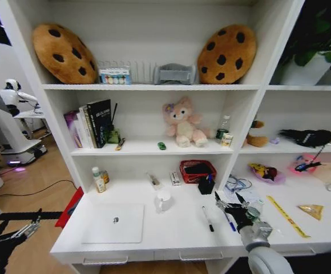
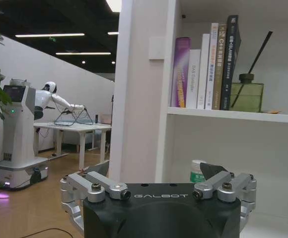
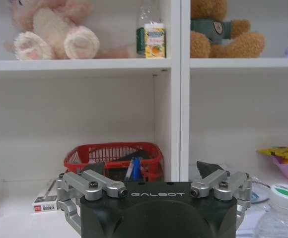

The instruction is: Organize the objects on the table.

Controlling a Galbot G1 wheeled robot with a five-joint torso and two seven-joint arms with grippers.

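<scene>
A closed silver laptop (image 1: 114,224) lies at the front left of the white table (image 1: 177,237). A black marker (image 1: 208,218) and a blue pen (image 1: 230,224) lie side by side at the front right. A tiny green toy (image 1: 161,145) sits on the shelf above. My right gripper (image 1: 228,202) hovers open well above the table, holding nothing; in the right wrist view, the right gripper (image 3: 153,171) faces the red basket. My left gripper (image 1: 18,231) hangs open and empty off the table's left end, and in the left wrist view the left gripper (image 2: 154,171) faces the bookshelf.
A white cup (image 1: 163,200), a black pen holder (image 1: 206,185) and a red basket (image 1: 197,170) stand mid-table. A bottle (image 1: 99,179) is at the back left. Books (image 1: 91,123), plush toys (image 1: 182,123) and cookie cushions (image 1: 226,53) fill the shelves. A yellow ruler (image 1: 287,216) lies on the right.
</scene>
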